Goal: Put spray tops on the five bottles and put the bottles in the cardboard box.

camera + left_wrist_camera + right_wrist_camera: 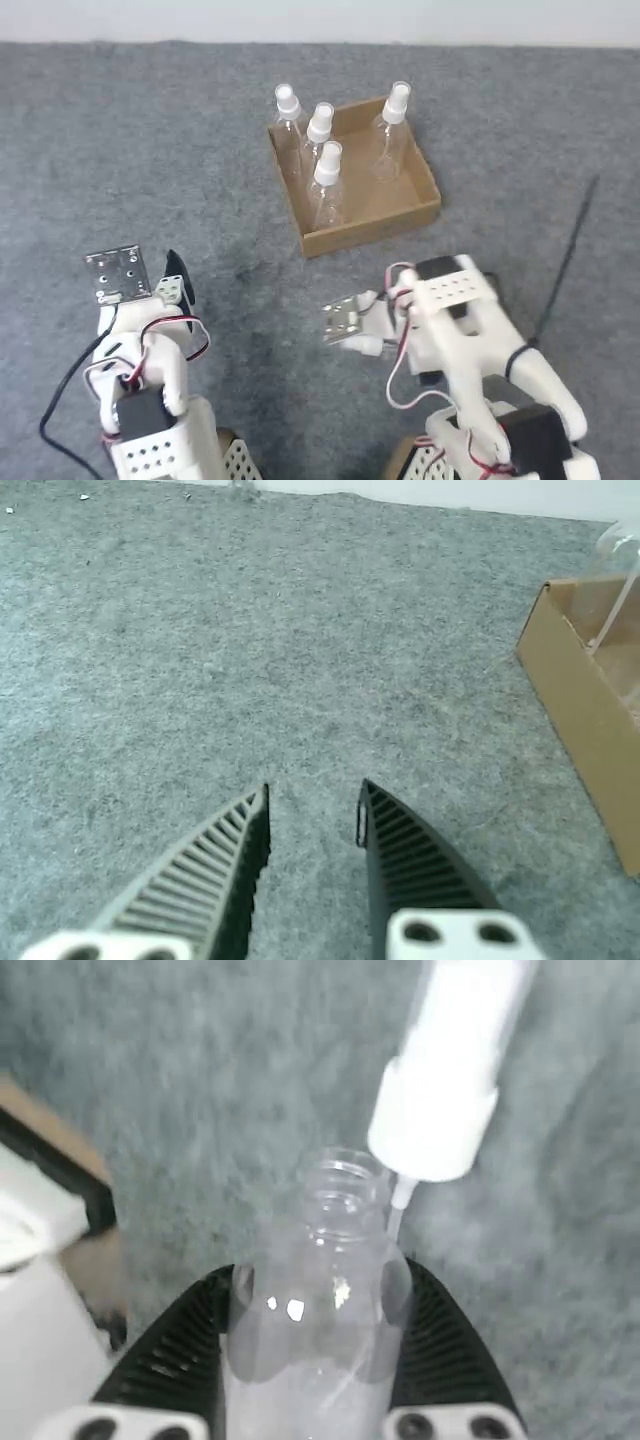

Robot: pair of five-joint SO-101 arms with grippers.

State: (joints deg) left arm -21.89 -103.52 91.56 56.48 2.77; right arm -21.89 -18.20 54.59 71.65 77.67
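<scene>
Four bottles with white spray tops stood upright in the cardboard box, three along one side wall and one, the fourth bottle, near the opposite far corner. Short of the box's near wall, the right gripper clamped the fifth bottle by its body, neck open. A loose spray top tilted just above and beside that neck, unseated. Well apart from the box, the left gripper hung over the grey carpet, its jaws narrowly parted around nothing.
</scene>
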